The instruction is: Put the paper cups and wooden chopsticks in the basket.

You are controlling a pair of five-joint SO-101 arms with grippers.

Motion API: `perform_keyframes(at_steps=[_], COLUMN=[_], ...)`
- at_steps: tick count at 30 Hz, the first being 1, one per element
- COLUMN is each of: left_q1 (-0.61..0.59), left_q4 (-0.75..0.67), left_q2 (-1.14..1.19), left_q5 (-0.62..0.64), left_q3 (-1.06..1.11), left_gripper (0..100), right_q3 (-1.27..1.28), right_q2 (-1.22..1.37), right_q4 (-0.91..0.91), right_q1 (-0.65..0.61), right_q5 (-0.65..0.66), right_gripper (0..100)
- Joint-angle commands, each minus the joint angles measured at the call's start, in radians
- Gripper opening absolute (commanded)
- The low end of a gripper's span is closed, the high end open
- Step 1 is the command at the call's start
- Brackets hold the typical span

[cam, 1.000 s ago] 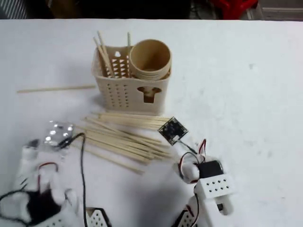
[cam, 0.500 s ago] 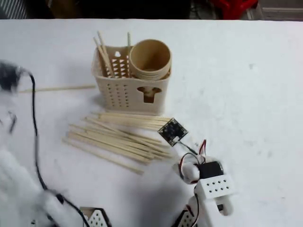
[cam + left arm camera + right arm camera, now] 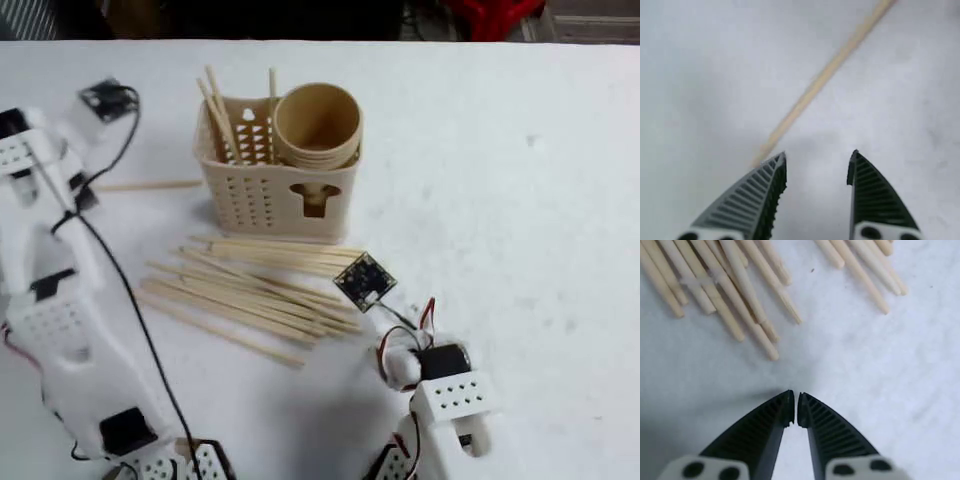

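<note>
Your right claw (image 3: 795,407): clenched, empty, tips over bare table (image 3: 520,200) just short of loose chopstick pile (image 3: 250,295). Your left claw (image 3: 817,157): released, spread, near end of lone chopstick (image 3: 825,75). Farther: basket (image 3: 262,195) upright, stacked paper cups (image 3: 317,125) inside, standing chopsticks (image 3: 222,115) beside them.

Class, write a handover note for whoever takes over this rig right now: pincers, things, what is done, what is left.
Left pincer: open, empty, at the end of a lone chopstick.
Right pincer: shut, empty, near the chopstick pile.
Done: cups and a few chopsticks stand in the basket.
Left: the pile and the lone chopstick.
</note>
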Motion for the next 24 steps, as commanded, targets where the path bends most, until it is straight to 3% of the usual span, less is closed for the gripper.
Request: perform_keyframes(at_steps=[1, 13, 21, 24], left_q1=[0.068, 0.105, 0.105, 0.107], left_q4=[0.012, 0.011, 0.014, 0.072], left_q2=[0.159, 0.515, 0.685, 0.716], left_q5=[-0.049, -0.061, -0.068, -0.114], left_q3=[-0.216, -0.562, -0.68, -0.692], left_gripper=[21, 21, 21, 15], right_q3=[-0.003, 0.002, 0.002, 0.002], right_q2=[-0.018, -0.018, -0.018, -0.018], right_q4=[-0.018, -0.021, -0.021, -0.021], right_q1=[0.007, 0.005, 0.005, 0.005], right_q5=[0.011, 0.011, 0.011, 0.011], right_gripper=[2.7, 2.7, 2.6, 2.6])
